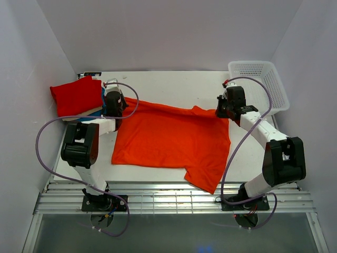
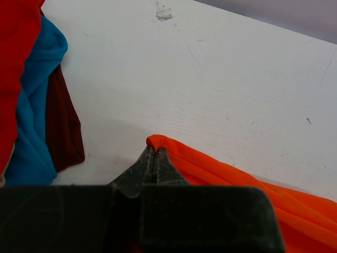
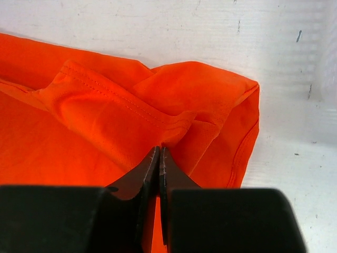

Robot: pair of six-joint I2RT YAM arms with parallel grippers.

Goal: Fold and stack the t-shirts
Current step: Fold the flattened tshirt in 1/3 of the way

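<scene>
Bench is carrying the orange t-shirt; left hand and right hand are pinching its far edge.

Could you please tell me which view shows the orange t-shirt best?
The top external view: the whole orange t-shirt is visible, spread out. The left wrist view shows only one corner at the shut left hand; the right wrist view shows a bunched, stitched edge at the shut right hand.

One orange t-shirt, one red t-shirt, one teal t-shirt — and one basket.
</scene>
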